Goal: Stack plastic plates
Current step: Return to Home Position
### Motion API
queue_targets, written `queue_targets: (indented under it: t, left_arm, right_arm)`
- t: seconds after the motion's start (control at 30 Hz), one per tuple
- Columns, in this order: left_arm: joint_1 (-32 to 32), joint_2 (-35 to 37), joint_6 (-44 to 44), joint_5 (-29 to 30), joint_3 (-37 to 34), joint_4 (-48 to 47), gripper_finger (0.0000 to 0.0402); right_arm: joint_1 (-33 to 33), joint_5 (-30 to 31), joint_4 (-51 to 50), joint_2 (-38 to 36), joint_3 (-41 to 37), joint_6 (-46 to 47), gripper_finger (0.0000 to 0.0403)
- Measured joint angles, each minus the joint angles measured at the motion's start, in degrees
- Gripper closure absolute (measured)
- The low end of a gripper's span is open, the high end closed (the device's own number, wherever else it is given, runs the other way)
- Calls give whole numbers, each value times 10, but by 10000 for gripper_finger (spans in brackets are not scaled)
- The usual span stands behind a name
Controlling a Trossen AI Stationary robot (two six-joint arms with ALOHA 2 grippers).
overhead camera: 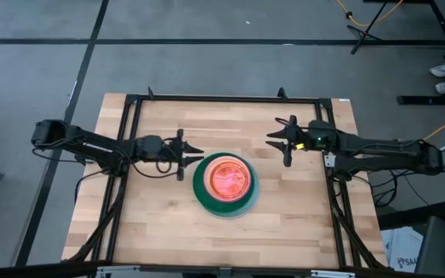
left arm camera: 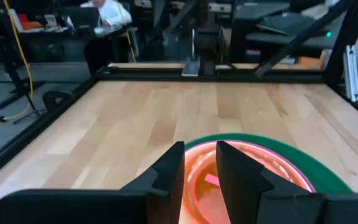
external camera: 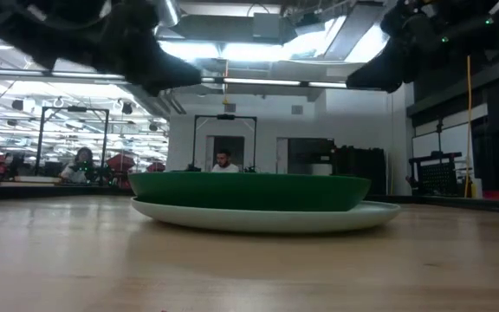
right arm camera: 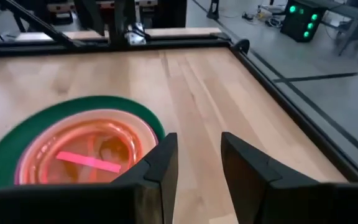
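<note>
The plastic plates sit in one stack [overhead camera: 225,184] at the table's middle. A pale plate [external camera: 267,218] is at the bottom, resting on the wood. The dark green plate [external camera: 249,191] lies on it, and pink and translucent orange small plates [overhead camera: 226,177] nest on top. The other plates are hidden in the stack. My left gripper [overhead camera: 198,151] hovers open above the stack's left rim, over the orange plate [left arm camera: 253,168] in its wrist view. My right gripper [overhead camera: 270,140] hovers open off the stack's far-right side, with the stack [right arm camera: 86,149] beside its fingers. Both are raised off the table.
Bare wooden tabletop [overhead camera: 300,224] surrounds the stack on all sides. A black metal frame [overhead camera: 222,99] runs along the table's far edge and down both sides. People sit in the room far behind the table [external camera: 222,161].
</note>
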State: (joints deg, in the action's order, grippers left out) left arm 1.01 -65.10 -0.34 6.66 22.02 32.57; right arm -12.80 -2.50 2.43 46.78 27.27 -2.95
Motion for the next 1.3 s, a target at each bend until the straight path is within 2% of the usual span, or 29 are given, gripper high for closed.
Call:
queue_targets:
  t: [0.13,0.33,0.43,0.6,0.73,0.87,1.03,1.3]
  left_arm:
    - [13,42,-17,1,-59,48,315]
    - [31,113,-43,-1,-110,50,315]
    - [37,152,-51,-2,-135,50,315]
    - [44,223,-67,-2,-172,32,315]
    - [46,280,-84,-3,-188,4,315]
    - [42,336,-96,-10,-196,-61,315]
    - [38,408,-97,-17,-209,-88,315]
    - [38,515,-97,-17,-216,-173,315]
  right_arm:
    - [0,15,2,13,-1,-5,288]
    - [0,-2,9,28,-5,-22,288]
    - [0,-14,37,15,-30,-20,302]
    - [0,-56,109,-28,-87,-29,360]
    - [0,-62,117,-68,-108,-28,398]
    - [0,-61,116,-121,-130,-14,389]
    - [0,-61,111,-190,-159,8,389]
    - [0,-62,110,-264,-212,18,391]
